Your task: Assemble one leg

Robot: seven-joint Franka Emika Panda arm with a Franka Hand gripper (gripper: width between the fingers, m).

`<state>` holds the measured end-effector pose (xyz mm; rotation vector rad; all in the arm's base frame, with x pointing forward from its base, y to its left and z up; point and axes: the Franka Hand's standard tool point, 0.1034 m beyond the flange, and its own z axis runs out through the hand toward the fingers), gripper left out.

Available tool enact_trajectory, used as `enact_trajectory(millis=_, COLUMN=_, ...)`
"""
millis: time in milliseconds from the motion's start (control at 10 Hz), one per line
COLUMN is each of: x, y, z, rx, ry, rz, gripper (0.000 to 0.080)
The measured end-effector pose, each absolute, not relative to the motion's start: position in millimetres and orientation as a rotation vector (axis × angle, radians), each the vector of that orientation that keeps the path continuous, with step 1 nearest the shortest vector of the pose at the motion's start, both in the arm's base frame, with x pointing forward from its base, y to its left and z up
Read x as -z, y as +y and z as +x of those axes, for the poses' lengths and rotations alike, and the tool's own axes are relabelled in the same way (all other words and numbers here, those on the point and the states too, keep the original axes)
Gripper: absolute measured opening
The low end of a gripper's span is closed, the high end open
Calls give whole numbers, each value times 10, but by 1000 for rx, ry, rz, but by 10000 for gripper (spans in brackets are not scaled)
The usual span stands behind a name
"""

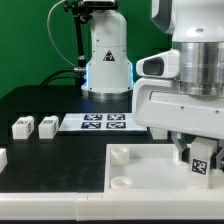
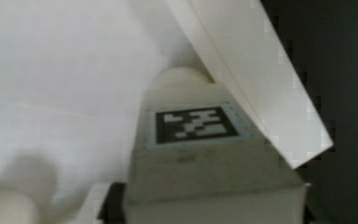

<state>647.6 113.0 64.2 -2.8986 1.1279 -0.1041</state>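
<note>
Nearest the lens in the wrist view, we find the leg (image 2: pixel 202 150), a white block with a black-and-white marker on its face, filling the lower centre of the frame and tapering upward toward a rounded tip. A white slanted surface runs from the upper centre down to the right edge; we cannot tell whether it is a finger or the panel's rim.

In the exterior view the gripper (image 1: pixel 200 160) sits at the lower right of the frame, clenched on that same leg (image 1: pixel 201 163), whose marker shows between the fingers. We judge the grasp firm, though the contact faces themselves are hidden.

Directly below and around the gripper lies the large white panel (image 1: pixel 130 185), spread across the lower frame, with a round corner socket visible at its centre-left. The leg stands over the panel's right-hand portion; whether it already touches the surface we cannot tell.

Further out, at middle left, two spare legs (image 1: pixel 33 126) lie side by side on the black table (image 1: pixel 60 160), with the marker board (image 1: pixel 103 122) just to their right. The white base of a second robot arm rises at upper centre.

Our judgement: the step in hand is seating the held leg into a corner socket of the panel. The next move calls for keeping the leg upright, centring it over the hole and lowering it squarely, then turning it in if it is threaded.
</note>
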Motion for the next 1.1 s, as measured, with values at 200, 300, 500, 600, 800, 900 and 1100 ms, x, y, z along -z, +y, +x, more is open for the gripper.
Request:
enact_trajectory(millis=200, x=-639, y=1068, z=6457, rx=53, ry=1657, rz=-2612, gripper=295)
enact_trajectory(millis=300, x=-636, y=1072, z=6441, rx=17, ry=1849, rz=-2460, gripper=295)
enact_trajectory(millis=500, x=-626, y=1090, z=6406, rx=-48, ry=2210, rz=-2128, gripper=296)
enact_trajectory(millis=600, x=-624, y=1088, z=6402, rx=-61, ry=2311, rz=-2014, gripper=296)
enact_trajectory(millis=800, x=-626, y=1095, z=6394, rx=-88, ry=2521, rz=-1708, gripper=297)
enact_trajectory(millis=900, x=-628, y=1099, z=6388, rx=-87, ry=2564, rz=-1654, gripper=297)
enact_trajectory(millis=1100, x=-627, y=1099, z=6381, rx=-60, ry=2533, rz=-1717, gripper=297)
